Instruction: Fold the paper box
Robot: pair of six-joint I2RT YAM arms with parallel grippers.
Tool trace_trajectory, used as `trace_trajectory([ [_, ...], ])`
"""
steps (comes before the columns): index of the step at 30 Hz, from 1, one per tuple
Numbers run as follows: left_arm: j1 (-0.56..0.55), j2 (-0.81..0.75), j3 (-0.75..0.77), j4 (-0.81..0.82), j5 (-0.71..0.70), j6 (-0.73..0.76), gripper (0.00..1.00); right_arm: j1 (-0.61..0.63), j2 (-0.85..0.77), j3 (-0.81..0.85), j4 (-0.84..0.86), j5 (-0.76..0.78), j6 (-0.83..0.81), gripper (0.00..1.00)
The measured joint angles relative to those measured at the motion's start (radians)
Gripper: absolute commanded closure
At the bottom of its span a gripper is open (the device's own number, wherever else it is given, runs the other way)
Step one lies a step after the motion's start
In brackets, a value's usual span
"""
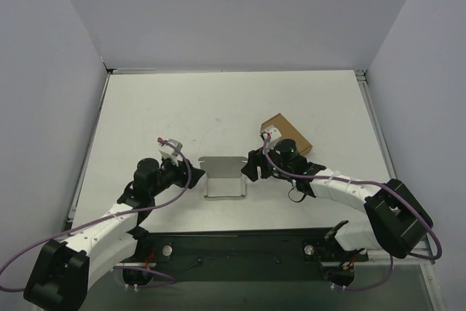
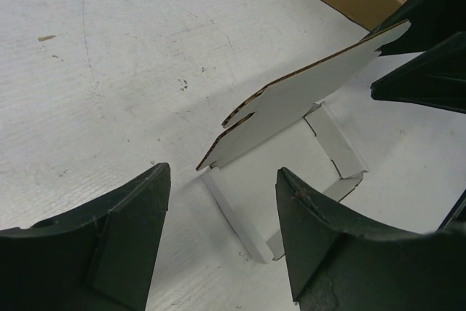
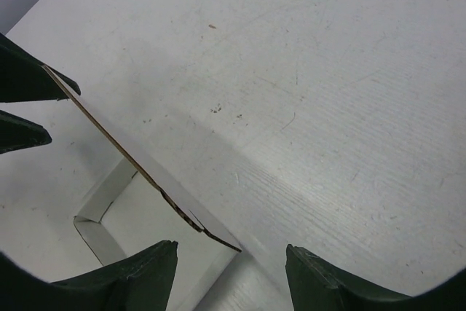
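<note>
1. Left gripper (image 2: 223, 171) spread wide, clamping nothing. The raised flap of the paper box (image 2: 306, 100) ends right at its gap.
2. Right gripper (image 3: 231, 247) is wide too, with the flap's other end at its mouth.
3. The box sits mid-frame between both, base flat.
4. Brown box (image 1: 285, 133) lies just upper right; the white table (image 1: 160, 107) runs wide toward the upper left.

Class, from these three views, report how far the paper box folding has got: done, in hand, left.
Done: the paper box has low side walls lifted and one large flap raised at a tilt. In hand: the left hand and right hand, both open, sit at opposite ends of that flap. Left: closing the flap and locking the walls; it is no box yet.
</note>
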Motion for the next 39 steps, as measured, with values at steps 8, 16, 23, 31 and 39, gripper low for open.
trace_trajectory([
  [8,0.0,0.083,0.0,0.048,0.011,0.04,0.43,0.0,0.077,0.066,0.037,-0.03,-0.033,0.45],
  [16,-0.006,0.119,0.0,0.111,0.029,0.048,0.46,0.0,0.104,0.081,0.037,-0.06,-0.046,0.57],
  [23,-0.009,0.172,0.0,0.158,0.035,0.051,0.49,0.0,0.109,0.081,0.037,-0.066,-0.048,0.64],
  [31,-0.04,0.253,0.016,0.204,0.048,0.064,0.61,0.0,0.135,0.087,0.039,-0.068,-0.049,0.71],
  [39,-0.063,0.261,0.025,0.212,0.027,0.093,0.85,-0.007,0.138,0.087,0.038,-0.066,-0.061,0.92],
])
